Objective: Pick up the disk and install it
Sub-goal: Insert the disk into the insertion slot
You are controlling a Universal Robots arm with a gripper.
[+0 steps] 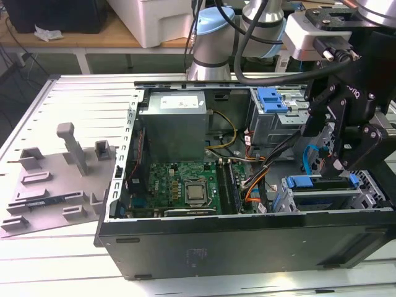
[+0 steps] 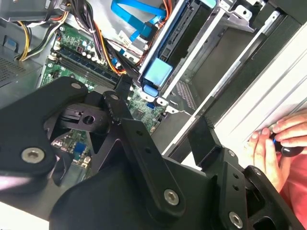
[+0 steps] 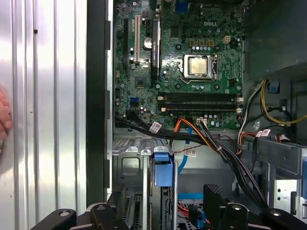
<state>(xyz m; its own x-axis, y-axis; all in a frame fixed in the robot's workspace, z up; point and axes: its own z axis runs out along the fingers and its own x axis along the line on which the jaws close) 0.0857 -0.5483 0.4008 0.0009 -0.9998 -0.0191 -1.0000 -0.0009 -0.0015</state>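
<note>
In the exterior view, we see the robot arm's black two-fingered claw point(image 1: 327, 151) poised over the end of an open black desktop computer case point(image 1: 247, 244) at the exterior view's right. The case lies on a ribbed aluminium table point(image 1: 55, 260). Just beneath the claw the disk point(image 1: 307, 181), a silver hard drive in a bright blue plastic carrier, sits on edge in the grey metal drive cage point(image 1: 278, 201). A bare blue plastic bracket point(image 1: 272, 99) lies on the farther bay. In the second wrist view, the claw point(image 2: 160, 103) is spread wide and holds nothing, its fingers point(image 2: 201, 136) either side of the disk's point(image 2: 157, 72) blue end (a person's hand point(image 2: 278, 143) rests on the table beside the case). In the first wrist view, the disk point(image 3: 162, 168) stands in the cage, with orange and black cables point(image 3: 192, 132) between it and the green motherboard point(image 3: 177, 67).
</note>
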